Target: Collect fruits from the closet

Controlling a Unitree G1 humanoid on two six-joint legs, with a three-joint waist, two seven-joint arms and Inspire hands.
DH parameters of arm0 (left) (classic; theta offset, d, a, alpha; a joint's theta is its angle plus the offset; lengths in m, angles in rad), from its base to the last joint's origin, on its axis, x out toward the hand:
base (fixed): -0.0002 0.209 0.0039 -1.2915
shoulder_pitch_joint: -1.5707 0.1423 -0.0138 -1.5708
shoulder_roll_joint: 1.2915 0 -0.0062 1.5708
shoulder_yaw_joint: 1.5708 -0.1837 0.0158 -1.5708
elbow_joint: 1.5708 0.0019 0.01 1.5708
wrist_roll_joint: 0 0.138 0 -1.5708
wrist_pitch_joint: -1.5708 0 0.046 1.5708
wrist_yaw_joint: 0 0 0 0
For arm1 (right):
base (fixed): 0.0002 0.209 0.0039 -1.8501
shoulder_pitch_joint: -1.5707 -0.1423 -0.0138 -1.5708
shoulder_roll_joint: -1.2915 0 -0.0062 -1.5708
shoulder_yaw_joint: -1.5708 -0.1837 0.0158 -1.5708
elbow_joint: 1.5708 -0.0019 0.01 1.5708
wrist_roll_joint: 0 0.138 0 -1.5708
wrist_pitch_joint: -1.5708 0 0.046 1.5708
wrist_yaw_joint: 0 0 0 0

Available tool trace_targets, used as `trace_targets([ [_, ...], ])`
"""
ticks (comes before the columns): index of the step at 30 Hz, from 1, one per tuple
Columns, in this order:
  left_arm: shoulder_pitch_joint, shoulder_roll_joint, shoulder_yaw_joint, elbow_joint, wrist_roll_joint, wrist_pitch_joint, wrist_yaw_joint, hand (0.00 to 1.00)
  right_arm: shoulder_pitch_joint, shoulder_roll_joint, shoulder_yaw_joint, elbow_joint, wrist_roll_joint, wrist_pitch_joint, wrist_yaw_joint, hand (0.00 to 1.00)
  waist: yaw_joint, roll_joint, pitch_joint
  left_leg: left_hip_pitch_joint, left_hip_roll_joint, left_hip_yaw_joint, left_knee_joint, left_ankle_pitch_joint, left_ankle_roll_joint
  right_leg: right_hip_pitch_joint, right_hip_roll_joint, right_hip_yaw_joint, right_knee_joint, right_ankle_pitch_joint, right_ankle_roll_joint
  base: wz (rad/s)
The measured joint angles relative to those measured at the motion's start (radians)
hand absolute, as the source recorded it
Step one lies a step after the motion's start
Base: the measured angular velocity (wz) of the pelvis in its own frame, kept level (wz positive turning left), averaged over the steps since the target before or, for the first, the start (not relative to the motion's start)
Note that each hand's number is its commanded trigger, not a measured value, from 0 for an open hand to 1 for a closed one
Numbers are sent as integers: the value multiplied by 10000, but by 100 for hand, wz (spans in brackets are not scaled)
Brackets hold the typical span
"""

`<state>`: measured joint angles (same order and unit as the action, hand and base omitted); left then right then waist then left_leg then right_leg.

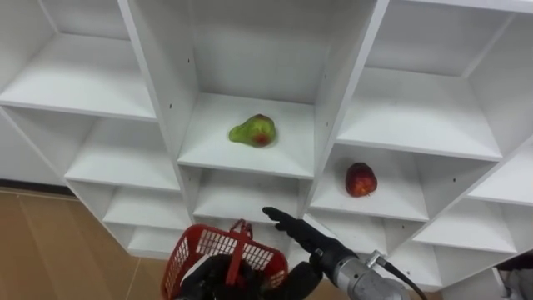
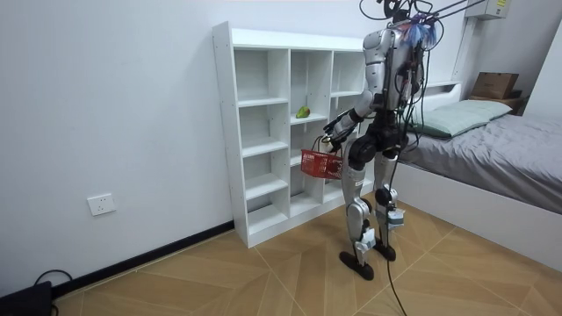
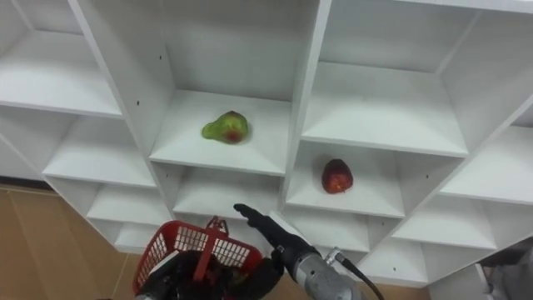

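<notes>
Robot faces closet (image 2: 255,39), red basket (image 2: 320,164) alongside, green fruit (image 2: 303,112) shelved

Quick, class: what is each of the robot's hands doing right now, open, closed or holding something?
Left hand: shut round the handle of the red basket.
Right hand: open, fingers straight, holding nothing.

The shelf unit (image 1: 162,75) is plain white throughout. In its middle compartment the pear (image 1: 254,131) is green with a red blush. One compartment to the right and lower, the apple (image 1: 361,179) is dark red. In front of the shelf unit the basket (image 1: 218,247) is bright red with an open grid pattern. The right hand (image 1: 301,235) and left hand (image 1: 212,279) are black. The floor (image 2: 263,276) before the shelf unit is light-brown wood in a herringbone pattern.
</notes>
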<state>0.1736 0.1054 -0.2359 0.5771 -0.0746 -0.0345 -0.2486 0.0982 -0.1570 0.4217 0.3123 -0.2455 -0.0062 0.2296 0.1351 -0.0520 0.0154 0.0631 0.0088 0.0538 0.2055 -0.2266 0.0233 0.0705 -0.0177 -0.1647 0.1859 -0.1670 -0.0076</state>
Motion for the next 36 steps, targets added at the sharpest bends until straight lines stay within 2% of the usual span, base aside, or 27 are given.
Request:
trace_targets([
  [4,2,67,-53,0,0,-6,2,100,0,-76,8,41,0,-116,-69,0,0,-8,-5,2,-2,-1,11,5,-5,9,-2,0,1,0,0,0],
  [8,2,74,-38,0,2,-7,4,100,-10,-87,-6,239,-5,-177,-88,0,14,-77,-45,-1,-3,0,16,5,-6,13,0,-1,4,0,0,0],
  [16,1,63,-41,1,0,-8,3,100,-10,-152,-16,286,-80,-177,-85,0,76,-91,-23,-17,0,-1,-10,4,-4,-2,-5,1,8,-2,2,0],
  [21,-5,21,160,1,9,-7,11,100,-18,-160,-139,-107,-458,-174,-72,0,70,10,25,-93,10,4,-10,4,-4,-74,-2,0,8,-2,2,0],
  [25,-16,49,362,87,14,-6,55,100,-25,-191,-159,-752,-413,-173,-75,0,68,27,11,-124,0,14,8,9,-12,-132,7,23,13,-2,2,0],
  [32,-2,209,390,351,-133,-6,640,100,-427,-238,-137,-1231,-383,-175,-25,0,76,26,6,7,-8,43,-27,10,-10,-97,16,222,3,-2,2,-1],
  [36,-7,207,750,643,-236,-14,834,100,-632,-356,-220,-1664,-275,-174,131,0,83,14,0,22,4,-7,-28,9,-9,-12,14,154,-9,-2,3,2],
])
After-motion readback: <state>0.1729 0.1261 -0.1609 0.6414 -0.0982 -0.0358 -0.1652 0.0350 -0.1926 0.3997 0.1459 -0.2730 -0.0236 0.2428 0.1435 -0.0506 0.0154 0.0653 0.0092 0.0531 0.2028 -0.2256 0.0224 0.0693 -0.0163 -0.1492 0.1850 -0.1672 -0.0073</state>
